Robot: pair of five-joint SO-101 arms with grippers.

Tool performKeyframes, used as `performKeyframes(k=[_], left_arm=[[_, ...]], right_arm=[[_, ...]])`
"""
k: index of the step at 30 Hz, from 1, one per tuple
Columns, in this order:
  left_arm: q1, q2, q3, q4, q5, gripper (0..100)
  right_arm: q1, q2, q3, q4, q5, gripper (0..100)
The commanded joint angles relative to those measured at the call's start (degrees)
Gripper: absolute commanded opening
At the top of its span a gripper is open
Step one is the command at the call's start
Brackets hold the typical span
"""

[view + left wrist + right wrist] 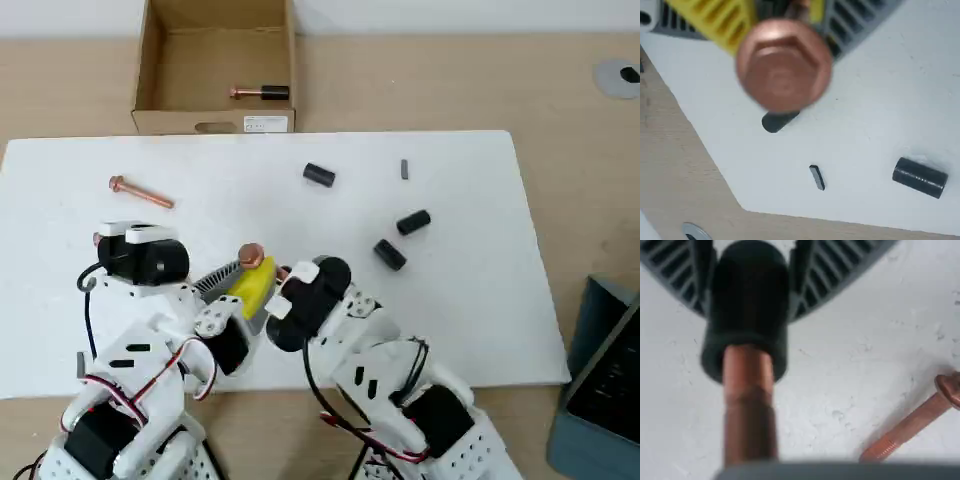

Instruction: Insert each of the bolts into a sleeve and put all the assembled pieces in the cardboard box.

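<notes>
The left gripper (790,10) is pinching the stiff, light bolt (784,65) behind its head, while the right gripper (750,265) is clamping the hard, probably slippery sleeve (747,315) around its middle.

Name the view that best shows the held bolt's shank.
Right wrist view: the bolt shank is close up, its end inside the sleeve. Left wrist view shows the head end-on; high view shows the head, small, between the arms.
</notes>
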State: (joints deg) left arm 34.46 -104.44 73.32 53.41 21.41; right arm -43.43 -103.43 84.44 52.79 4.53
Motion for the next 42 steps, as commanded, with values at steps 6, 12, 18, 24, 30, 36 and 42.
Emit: performKeyframes(k=[6,12,18,24,30,36,42], left_arm=[[-3.43,0.13,1.32,-1.49,-0.18,1],[-3.87,0.13,1.76,-1.49,-2.90,1],[-4.22,0.13,1.85,-1.49,-2.90,4],[-4.57,0.13,1.85,0.35,-2.73,21],[-5.45,0.13,0.18,2.99,-2.73,20],[-9.67,0.13,-4.40,2.99,-4.84,20],[-14.95,0.13,-7.38,2.55,-8.53,18]], right_arm=[[-3.03,-6.99,-4.00,-4.84,2.81,0.9],[-3.03,-6.99,-3.91,-4.84,2.81,0.9],[-3.03,-6.99,-3.91,-4.84,2.81,0.9],[-2.95,-6.99,-3.82,-4.66,2.81,0.9],[-2.68,-6.99,-2.77,-4.57,2.64,0.9],[-2.59,-6.99,-1.54,-4.57,2.46,0.9],[1.01,-6.99,-1.10,-4.48,0.62,0.9]])
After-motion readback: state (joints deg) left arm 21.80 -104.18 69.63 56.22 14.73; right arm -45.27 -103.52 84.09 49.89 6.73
